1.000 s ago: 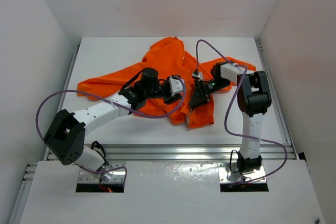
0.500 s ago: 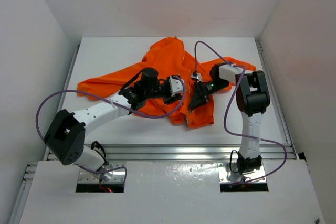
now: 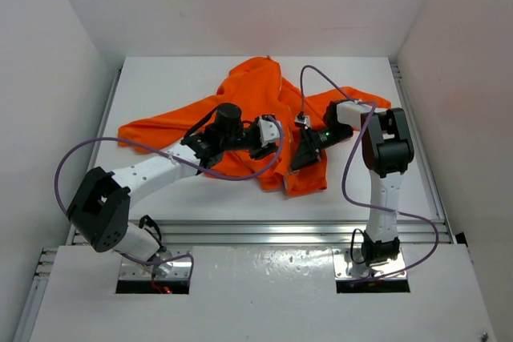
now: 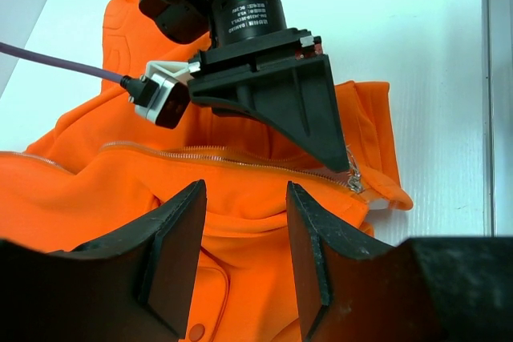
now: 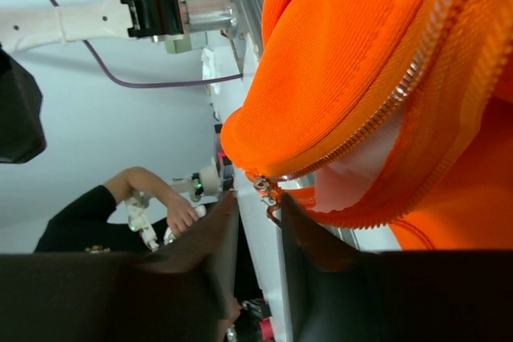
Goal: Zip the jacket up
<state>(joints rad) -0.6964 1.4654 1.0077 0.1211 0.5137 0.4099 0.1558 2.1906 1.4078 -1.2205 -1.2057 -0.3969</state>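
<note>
The orange jacket (image 3: 248, 90) lies crumpled on the white table, its front open. My left gripper (image 3: 268, 140) is open and hovers over a fold of the orange fabric (image 4: 240, 222) beside a pocket snap, gripping nothing. My right gripper (image 3: 301, 158) is at the jacket's lower hem. In the right wrist view its fingers (image 5: 256, 198) stand a narrow gap apart, with the metal zipper pull (image 5: 267, 190) right at their tips, touching the right finger. The left wrist view shows the pale zipper (image 4: 200, 152), the pull (image 4: 353, 179), and the right gripper (image 4: 341, 158) just above the pull.
Purple cables (image 3: 240, 175) loop over the jacket from both wrists. White walls close in the table on three sides. A metal rail (image 3: 256, 230) runs along the near edge. A person's hand (image 5: 180, 214) shows in the far background beyond the table's edge.
My right gripper shifted slightly up and left, then came back down and right along the jacket's hem. My left arm has stayed still.
</note>
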